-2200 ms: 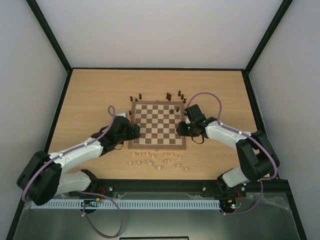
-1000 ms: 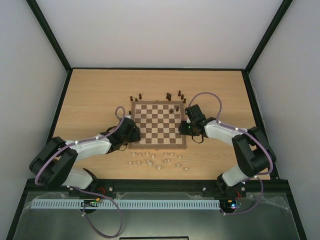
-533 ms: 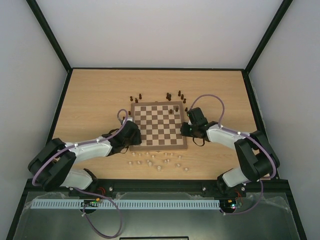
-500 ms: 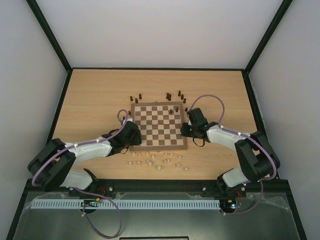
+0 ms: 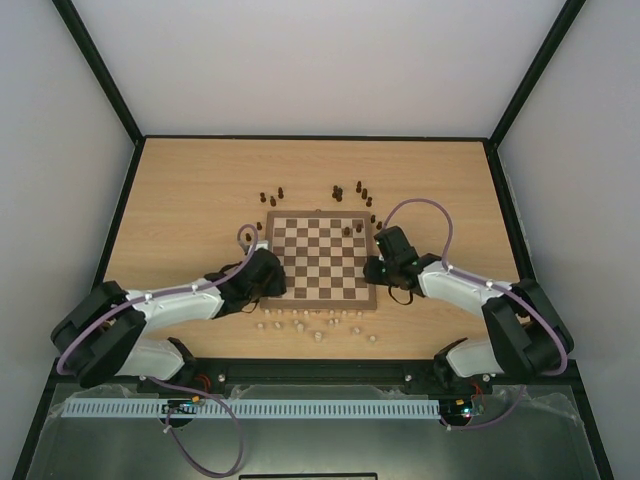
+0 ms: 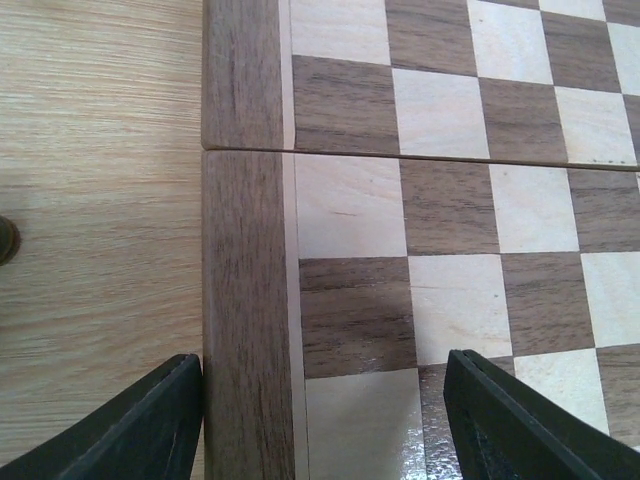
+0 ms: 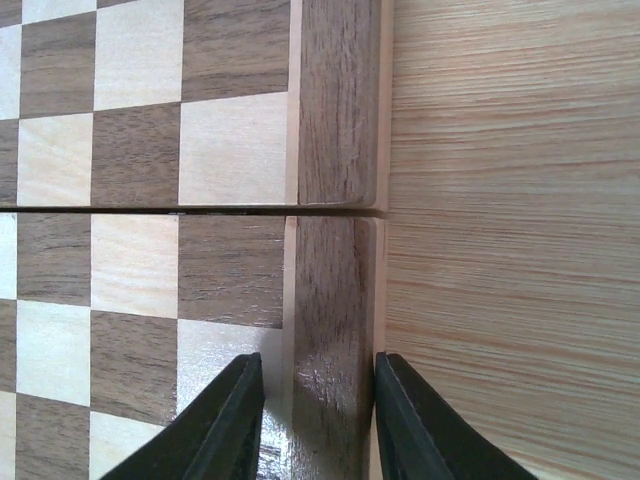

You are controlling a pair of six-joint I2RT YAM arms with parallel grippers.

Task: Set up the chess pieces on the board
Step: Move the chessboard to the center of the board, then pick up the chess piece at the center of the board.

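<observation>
The board (image 5: 320, 262) lies mid-table. Several dark chess pieces (image 5: 361, 192) stand on the table behind its far edge, and one or two (image 5: 350, 229) stand on its far right squares. My left gripper (image 5: 268, 284) is at the board's left edge. In the left wrist view the left gripper (image 6: 325, 420) is open wide, one finger (image 6: 130, 425) on the table outside the border (image 6: 245, 300) and the other over the squares. My right gripper (image 7: 312, 420) narrowly straddles the right border (image 7: 335, 300), its outer finger (image 7: 425, 430) against the board's edge, and holds nothing.
Several pale wooden pieces (image 5: 300, 322) lie scattered on the table just in front of the board, between the two arms. A small dark piece (image 6: 5, 240) peeks in at the left edge of the left wrist view. Black frame rails border the table.
The board has slid to the right and toward the near edge, both grippers moving with it. The right gripper's jaws have narrowed around the border.
</observation>
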